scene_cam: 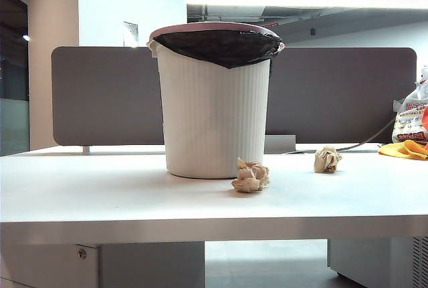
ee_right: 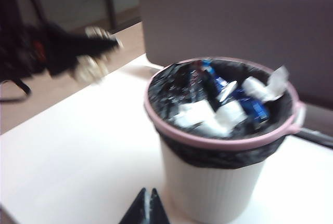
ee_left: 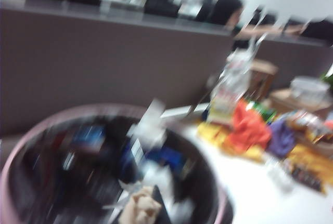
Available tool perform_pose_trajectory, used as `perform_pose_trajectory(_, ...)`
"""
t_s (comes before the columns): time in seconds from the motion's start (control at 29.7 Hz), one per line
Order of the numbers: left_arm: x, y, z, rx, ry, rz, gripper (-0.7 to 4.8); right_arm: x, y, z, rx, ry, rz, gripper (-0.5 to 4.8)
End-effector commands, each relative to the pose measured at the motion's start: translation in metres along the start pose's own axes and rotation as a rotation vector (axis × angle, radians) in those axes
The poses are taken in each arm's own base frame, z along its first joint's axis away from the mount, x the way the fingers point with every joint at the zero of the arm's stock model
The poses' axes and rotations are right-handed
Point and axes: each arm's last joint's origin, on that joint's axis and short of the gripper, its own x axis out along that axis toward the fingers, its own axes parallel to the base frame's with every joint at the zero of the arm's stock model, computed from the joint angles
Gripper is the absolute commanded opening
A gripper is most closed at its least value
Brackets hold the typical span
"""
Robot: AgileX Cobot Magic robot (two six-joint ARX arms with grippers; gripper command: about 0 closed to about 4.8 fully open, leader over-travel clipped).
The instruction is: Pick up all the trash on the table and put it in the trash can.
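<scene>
The trash can [scene_cam: 214, 124] stands mid-table, white and ribbed, with a pink rim and black liner, holding wrappers. Two crumpled tan wads of trash lie on the table [scene_cam: 100, 194]: one [scene_cam: 251, 176] at the can's front right, one [scene_cam: 328, 160] further right. A third wad [ee_left: 141, 206] sits in my left gripper [ee_left: 139, 211], which is shut on it above the can's pink rim [ee_left: 15, 167]; this view is blurred. The right wrist view shows that wad [ee_right: 91, 69] held high, left of the can [ee_right: 218, 193]. My right gripper [ee_right: 147, 203] is shut and empty, over the table beside the can.
A grey-brown partition [scene_cam: 100, 94] runs behind the can. At the far right lie a white printed bag [scene_cam: 409, 117] and a yellow-orange item [scene_cam: 404, 149], with a cable along the back. Colourful clutter [ee_left: 250, 130] covers that end of the table.
</scene>
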Motion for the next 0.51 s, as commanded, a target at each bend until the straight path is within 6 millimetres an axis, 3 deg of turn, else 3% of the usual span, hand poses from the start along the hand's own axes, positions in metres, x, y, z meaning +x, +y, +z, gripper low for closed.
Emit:
perform_pose_trajectory(0.03,0.018,-0.008,0.017,0.04,-0.005,-0.018,-0.06,-0.005,0.001,0.01,-0.021,-0.034,0.002,-0.09)
perform_pose_trajectory(0.24,0.07,-0.001,0.022,0.055,0.049,-0.003,-0.06,-0.006,0.002,0.015,-0.023,-0.058,0.004,-0.09)
perform_pose_trajectory(0.44,0.11,0.015,-0.006,0.042,0.12,0.019,-0.05,-0.006,0.001,0.013,-0.02,-0.038,-0.003,-0.09)
perform_pose_trajectory(0.51,0.117,0.02,-0.016,0.035,0.149,0.025,0.33,-0.006,0.001,0.013,-0.02,-0.033,-0.003,-0.09)
